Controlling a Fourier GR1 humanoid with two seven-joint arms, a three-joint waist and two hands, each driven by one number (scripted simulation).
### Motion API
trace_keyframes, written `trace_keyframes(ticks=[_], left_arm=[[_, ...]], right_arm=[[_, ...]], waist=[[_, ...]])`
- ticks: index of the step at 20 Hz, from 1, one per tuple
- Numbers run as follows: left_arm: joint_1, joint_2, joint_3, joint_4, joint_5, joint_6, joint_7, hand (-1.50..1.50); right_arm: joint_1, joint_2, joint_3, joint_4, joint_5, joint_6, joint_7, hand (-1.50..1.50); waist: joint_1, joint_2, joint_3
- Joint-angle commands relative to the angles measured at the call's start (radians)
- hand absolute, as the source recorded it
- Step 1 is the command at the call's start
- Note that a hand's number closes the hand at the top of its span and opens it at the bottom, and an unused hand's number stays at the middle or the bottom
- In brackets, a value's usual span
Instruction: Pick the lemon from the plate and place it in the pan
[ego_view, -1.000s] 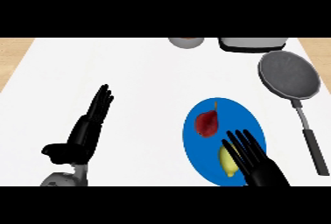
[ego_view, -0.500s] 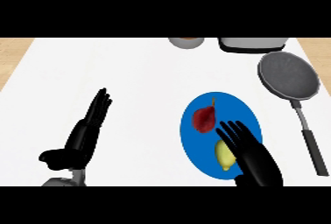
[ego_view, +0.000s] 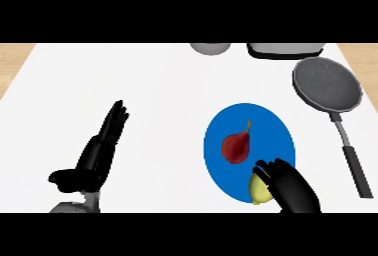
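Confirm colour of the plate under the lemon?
Solid blue, no pattern. The round blue plate shows best in the head view, the only view here.

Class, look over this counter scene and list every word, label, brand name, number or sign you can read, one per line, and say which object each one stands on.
None: no word, label, brand, number or sign can be read anywhere in the head view.
The round blue plate, the yellow lemon, the dark red pear-shaped fruit, the grey frying pan with a black handle and the white counter top are all plain.
The two grey items at the far edge show no markings.
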Motion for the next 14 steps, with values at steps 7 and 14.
trace_keyframes(ticks=[7, 14], left_arm=[[-0.003, -0.015, -0.012, -0.018, 0.005, -0.014, 0.015, 0.0], [-0.002, -0.008, -0.016, -0.008, -0.016, -0.01, -0.005, 0.0]], right_arm=[[-0.098, 0.158, -0.08, 0.02, -0.079, 0.026, 0.174, 1.5], [-0.144, 0.162, -0.185, -0.007, -0.283, 0.254, 0.519, 1.5]], waist=[[0.031, 0.008, 0.016], [0.049, 0.02, 0.016]])
